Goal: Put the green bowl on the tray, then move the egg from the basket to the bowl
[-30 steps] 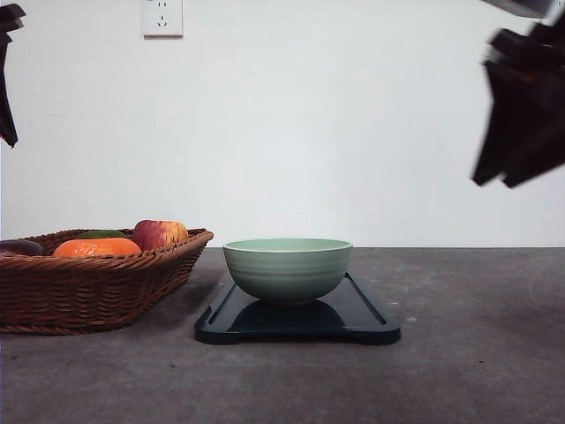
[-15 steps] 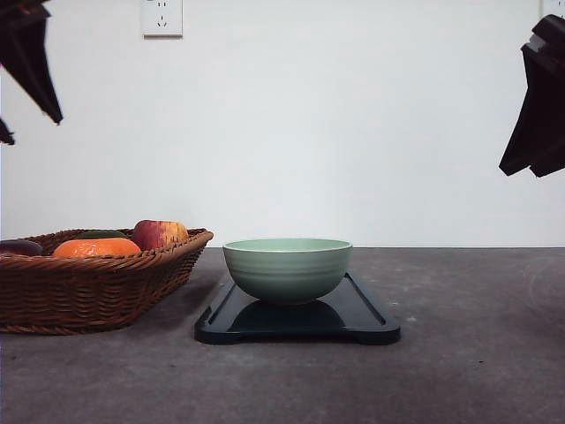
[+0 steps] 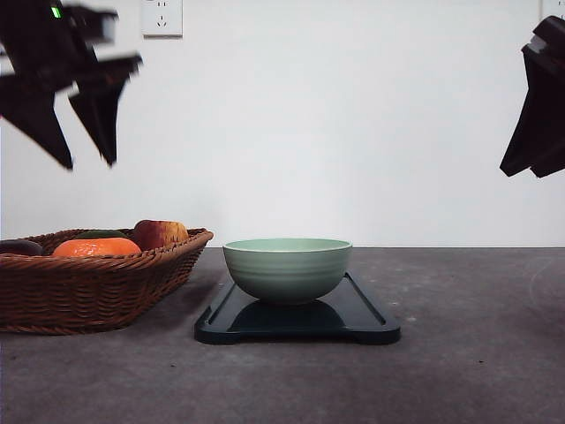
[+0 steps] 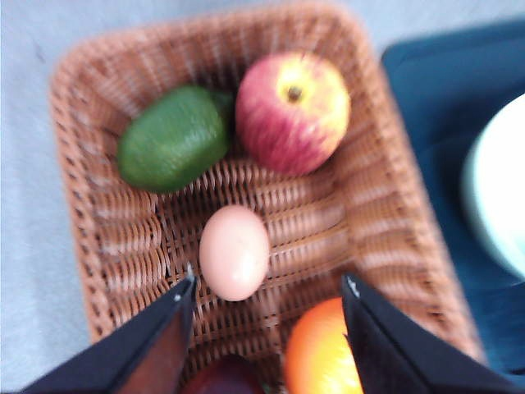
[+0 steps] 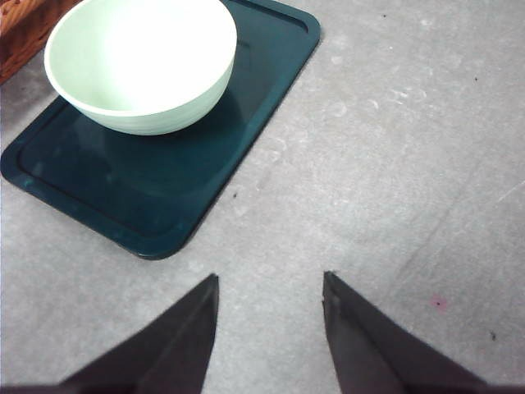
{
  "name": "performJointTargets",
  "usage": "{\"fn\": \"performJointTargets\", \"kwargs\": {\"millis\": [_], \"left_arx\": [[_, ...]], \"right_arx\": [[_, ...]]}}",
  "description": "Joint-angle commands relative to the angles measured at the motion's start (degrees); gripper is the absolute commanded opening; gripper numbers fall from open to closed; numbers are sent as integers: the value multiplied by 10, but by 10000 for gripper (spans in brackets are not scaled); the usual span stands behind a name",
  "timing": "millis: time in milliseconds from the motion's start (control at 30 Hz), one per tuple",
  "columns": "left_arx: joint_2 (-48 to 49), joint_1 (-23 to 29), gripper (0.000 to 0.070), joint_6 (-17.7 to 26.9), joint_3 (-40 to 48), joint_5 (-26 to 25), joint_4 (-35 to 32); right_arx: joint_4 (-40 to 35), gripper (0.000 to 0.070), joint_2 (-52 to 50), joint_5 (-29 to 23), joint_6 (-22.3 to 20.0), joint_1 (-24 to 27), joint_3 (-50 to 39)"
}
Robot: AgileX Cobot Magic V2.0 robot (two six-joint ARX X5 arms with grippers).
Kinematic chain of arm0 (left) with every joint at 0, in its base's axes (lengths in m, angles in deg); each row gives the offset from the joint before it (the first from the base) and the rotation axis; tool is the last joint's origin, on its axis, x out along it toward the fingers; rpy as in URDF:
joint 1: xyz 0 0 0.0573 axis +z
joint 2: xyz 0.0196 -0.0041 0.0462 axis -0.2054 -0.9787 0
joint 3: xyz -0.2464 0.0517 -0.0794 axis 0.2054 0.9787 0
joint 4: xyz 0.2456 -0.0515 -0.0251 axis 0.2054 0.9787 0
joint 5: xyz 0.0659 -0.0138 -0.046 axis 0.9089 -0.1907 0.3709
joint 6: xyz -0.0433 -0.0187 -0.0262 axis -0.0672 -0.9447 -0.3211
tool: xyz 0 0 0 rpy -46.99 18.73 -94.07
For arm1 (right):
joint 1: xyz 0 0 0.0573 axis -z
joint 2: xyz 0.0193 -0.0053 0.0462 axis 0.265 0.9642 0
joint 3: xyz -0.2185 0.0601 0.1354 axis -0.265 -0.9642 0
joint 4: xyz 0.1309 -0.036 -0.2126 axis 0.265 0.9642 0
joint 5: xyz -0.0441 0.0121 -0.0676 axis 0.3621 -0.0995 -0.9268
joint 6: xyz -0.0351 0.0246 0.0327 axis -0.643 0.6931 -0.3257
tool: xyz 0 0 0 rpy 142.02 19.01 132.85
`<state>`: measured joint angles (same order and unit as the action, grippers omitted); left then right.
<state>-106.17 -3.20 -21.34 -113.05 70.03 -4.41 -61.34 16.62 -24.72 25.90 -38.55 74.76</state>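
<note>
We note that the left gripper (image 3: 86,164) has swung in over the basket (image 3: 97,287), jaws spread with the egg (image 4: 235,252) just ahead between them, ready for descent, while the bowl (image 3: 288,268) sits on the tray (image 3: 366,322) and the right gripper (image 5: 271,328) hangs open beyond it.

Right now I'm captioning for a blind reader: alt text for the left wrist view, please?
A pale egg lies in a wicker basket between open left gripper fingers, with an apple, green fruit and orange fruit.
</note>
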Motion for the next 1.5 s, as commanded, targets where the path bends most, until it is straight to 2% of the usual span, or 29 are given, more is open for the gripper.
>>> {"fn": "performJointTargets", "kwargs": {"millis": [0,100,500,1167,1333,1400,1467], "left_arx": [[-24,-1,370,14,-16,7,-3],[-55,-1,404,18,-16,17,-8],[-138,1,403,22,-16,22,-51],[-184,15,400,22,-16,27,-62],[-184,12,362,22,-16,27,-62],[-184,11,267,22,-16,27,-61],[-184,11,222,22,-16,27,-59]], "right_arx": [[-4,248,4,-1,-5,-2,4],[-1,248,4,-1,-5,-2,4],[0,248,4,-6,-5,-2,4],[0,248,4,-8,-11,-2,3],[0,248,4,-8,-13,-2,3],[0,248,4,-9,-13,-2,4],[0,248,4,-9,-13,-2,4]]}}
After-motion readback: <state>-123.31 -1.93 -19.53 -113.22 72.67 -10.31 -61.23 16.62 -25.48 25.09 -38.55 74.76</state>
